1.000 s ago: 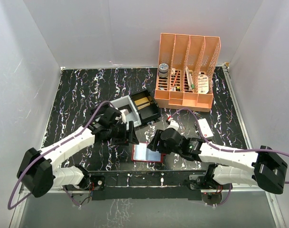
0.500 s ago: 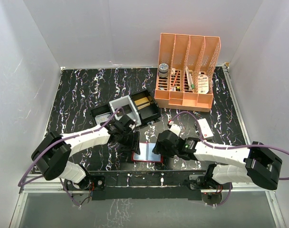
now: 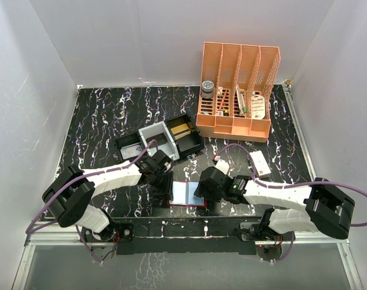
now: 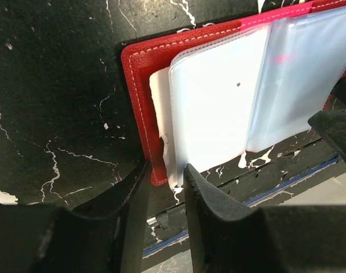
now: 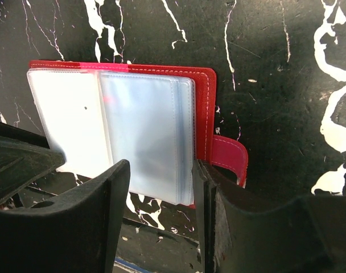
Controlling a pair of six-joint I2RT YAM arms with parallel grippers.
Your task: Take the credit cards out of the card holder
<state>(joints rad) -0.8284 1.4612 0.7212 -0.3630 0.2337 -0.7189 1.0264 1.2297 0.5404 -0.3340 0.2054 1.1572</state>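
Note:
The red card holder (image 3: 186,194) lies open and flat near the table's front edge, its clear sleeves fanned out. Pale credit cards show in the sleeves (image 5: 144,136), and one white card edge (image 4: 159,114) sticks out at the left. My left gripper (image 3: 169,184) sits at the holder's left edge. Its jaws stand narrowly apart around the lower left corner of the red cover (image 4: 156,176). My right gripper (image 3: 201,190) is open over the right edge, and the sleeves' lower corner lies between its fingers (image 5: 204,187). The red snap tab (image 5: 230,159) pokes out beside it.
An orange desk organiser (image 3: 238,90) with small items stands at the back right. A black compartmented tray with a grey insert (image 3: 165,140) is just behind the holder. A small white box with a red mark (image 3: 260,163) lies to the right. The front table edge (image 3: 189,216) is close.
My left gripper has moved down to the holder's left edge, and its jaws have narrowed. The right gripper has come down over the right edge.

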